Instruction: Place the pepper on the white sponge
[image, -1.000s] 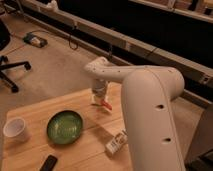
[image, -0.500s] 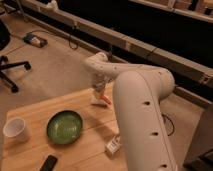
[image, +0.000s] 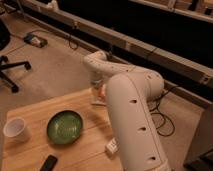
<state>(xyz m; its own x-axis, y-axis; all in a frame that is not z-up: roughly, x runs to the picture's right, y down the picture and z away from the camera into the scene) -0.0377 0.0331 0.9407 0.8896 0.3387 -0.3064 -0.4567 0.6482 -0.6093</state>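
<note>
My gripper (image: 98, 90) hangs at the far edge of the wooden table (image: 35, 107), just right of its middle. It is opening around the small orange-red pepper (image: 103, 92), which shows at the fingertips. The pepper is being released onto the white sponge (image: 97, 102), a flat off-white pad at the table's far edge, directly under the gripper. My large white arm (image: 132, 115) hides the right part of the table and part of the sponge.
A green bowl (image: 65, 126) sits mid-table. A white cup (image: 16, 129) stands at the left edge. A black flat object (image: 48, 162) lies at the front. A white labelled tube (image: 112, 146) lies beside the arm. An office chair base (image: 10, 67) stands on the floor to the left.
The arm's upper link has swung left and covers more of the table's right side. The gripper with the pepper has stayed over the sponge, a little lower.
</note>
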